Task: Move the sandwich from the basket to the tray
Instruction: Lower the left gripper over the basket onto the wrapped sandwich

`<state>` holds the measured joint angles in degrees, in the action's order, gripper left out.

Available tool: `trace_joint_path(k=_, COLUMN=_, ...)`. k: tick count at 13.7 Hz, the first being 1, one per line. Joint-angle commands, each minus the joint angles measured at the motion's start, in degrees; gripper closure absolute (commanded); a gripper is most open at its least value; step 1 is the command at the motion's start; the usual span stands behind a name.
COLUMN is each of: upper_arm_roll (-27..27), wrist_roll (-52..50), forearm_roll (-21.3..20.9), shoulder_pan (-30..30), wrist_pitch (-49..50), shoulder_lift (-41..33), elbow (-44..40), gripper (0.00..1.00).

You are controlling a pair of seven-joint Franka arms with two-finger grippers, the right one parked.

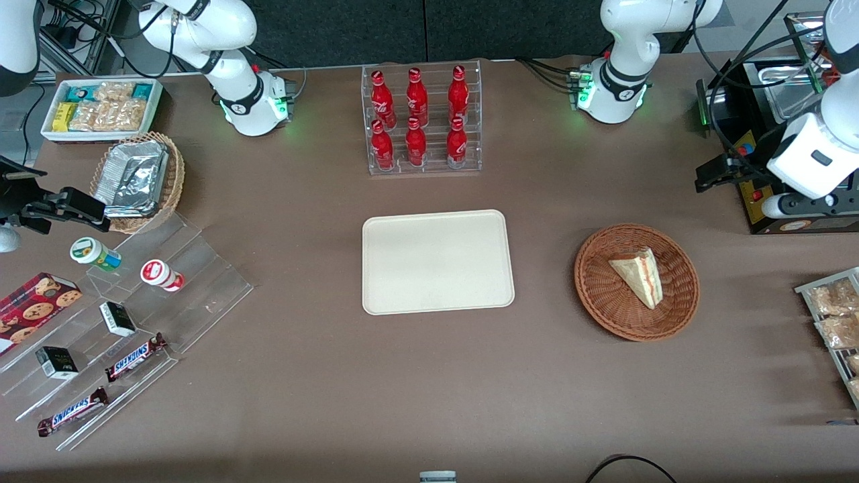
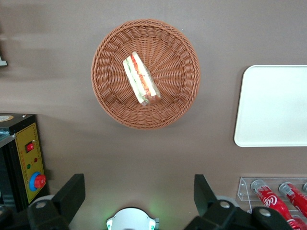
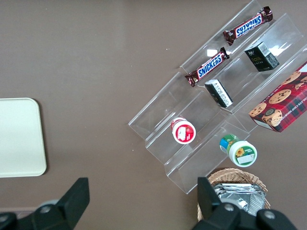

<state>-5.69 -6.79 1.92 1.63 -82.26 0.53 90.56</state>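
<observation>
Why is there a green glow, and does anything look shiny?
In the front view, green lights glow on the arm bases, and the foil containers glint. In the left wrist view, the open gripper hangs high above the table near the basket; the sandwich wrapper shines faintly, and a green glow shows too.

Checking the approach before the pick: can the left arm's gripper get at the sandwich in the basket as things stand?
Probably yes. The gripper hangs open above the table, farther from the front camera than the basket. The sandwich lies wrapped in clear plastic in it, with nothing else between them.
</observation>
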Motion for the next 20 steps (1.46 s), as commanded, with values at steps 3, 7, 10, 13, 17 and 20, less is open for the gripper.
trace_joint_path(k=3, upper_arm_roll=0.85, wrist_roll=-0.58, forearm_roll=-0.16, shoulder_pan=-0.84, wrist_pitch=0.62, shoulder_lift=-0.09, elbow=3.20, gripper=0.00)
trace_joint_path(k=7, upper_arm_roll=1.82, wrist_roll=0.55, forearm_roll=0.19, shoulder_pan=-0.75, wrist_pitch=-11.22, shoulder_lift=0.17, elbow=13.48, gripper=0.00)
trace_joint_path(k=10, upper_arm_roll=1.91, wrist_roll=-0.23, forearm_roll=-0.16, shoulder_pan=-0.75, wrist_pitch=-22.29, shoulder_lift=0.35, elbow=21.74, gripper=0.00)
trace_joint_path(k=13, upper_arm_roll=2.00, wrist_roll=-1.72, forearm_roll=-0.16, shoulder_pan=-0.75, wrist_pitch=-32.14, shoulder_lift=0.96, elbow=28.08, gripper=0.00)
trace_joint_path(k=17, upper_arm_roll=1.91, wrist_roll=-11.73, forearm_roll=-0.16, shoulder_pan=-0.84, wrist_pitch=-41.21, shoulder_lift=3.59, elbow=32.22, gripper=0.00)
trace_joint_path(k=20, upper_arm_roll=1.91, wrist_roll=-22.87, forearm_roll=-0.25, shoulder_pan=-0.84, wrist_pitch=-50.33, shoulder_lift=6.49, elbow=35.29, gripper=0.00)
